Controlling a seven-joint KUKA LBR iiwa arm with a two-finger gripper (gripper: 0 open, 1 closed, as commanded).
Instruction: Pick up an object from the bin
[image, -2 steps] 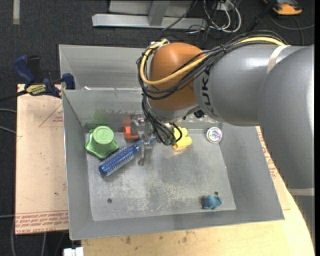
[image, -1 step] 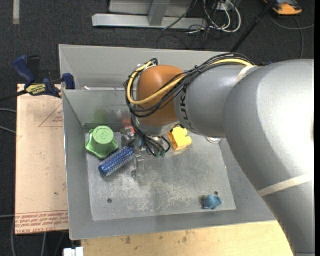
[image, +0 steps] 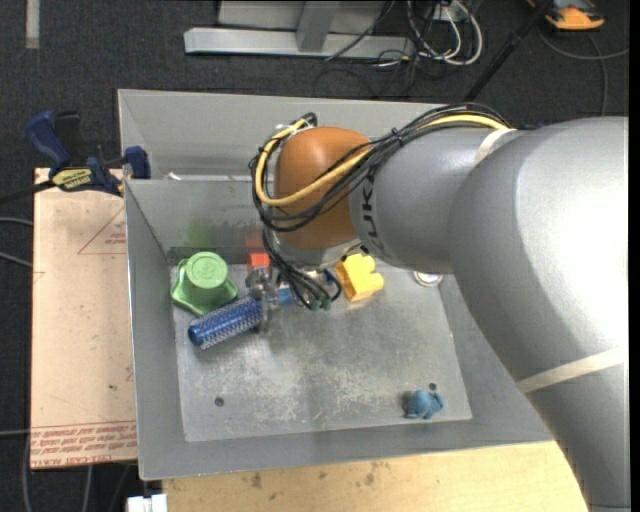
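In the camera view the grey metal bin (image: 150, 300) shows sloping walls round a flat, scuffed floor; the silver arm (image: 520, 260) comes in from the right, thick and broad, and covers much of the bin's right side and part of its back wall; at the wrist sits a rounded orange cover (image: 310, 190), with yellow and black cables (image: 262, 178) looped over and round it; below that cover the gripper (image: 266, 298) points down at the floor in the left half of the bin, its metal end low, right at the right-hand end of a blue bristly cylinder (image: 225, 325); this cylinder, much like a hair roller, lies on its side and aslant, its left end nearer the front of the bin and its right end up by the gripper; the two look to be touching or just beside each other, and I cannot tell which; whether the pincer is spread or pressed together I cannot tell either, since the wrist and its wires hide that part; just behind the roller's left end stands a green cup-like thing (image: 205, 280), round on top with a flared foot, near the left wall; a small orange-red piece (image: 258, 262) shows just behind the gripper, partly hidden by it; to the gripper's right a yellow block (image: 360, 277) lies on the floor, half tucked under the arm; a small blue lump (image: 423, 403) lies near the front right corner, well apart from all the rest.
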